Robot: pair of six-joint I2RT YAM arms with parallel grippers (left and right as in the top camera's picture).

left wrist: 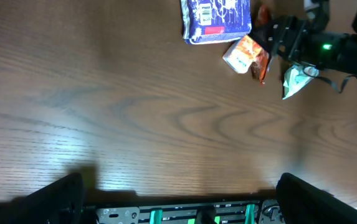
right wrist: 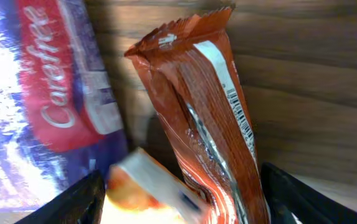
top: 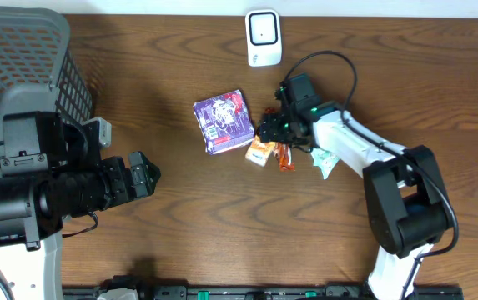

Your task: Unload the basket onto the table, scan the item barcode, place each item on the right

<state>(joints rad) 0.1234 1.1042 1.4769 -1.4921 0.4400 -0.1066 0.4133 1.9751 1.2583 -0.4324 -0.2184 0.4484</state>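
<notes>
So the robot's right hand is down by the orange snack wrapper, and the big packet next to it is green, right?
Not quite: the big packet beside the orange snack wrapper is purple, not green, as the overhead view shows. The right hand is down by the wrapper, as you said.

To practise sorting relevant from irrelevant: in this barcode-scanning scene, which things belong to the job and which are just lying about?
Belong to the job: white scanner; red-brown wrapper with a printed barcode; right tool, open around that wrapper.

Just lying about: purple pack; small orange packet; white-green sachet; grey basket; left tool, open and away from the items.
</notes>
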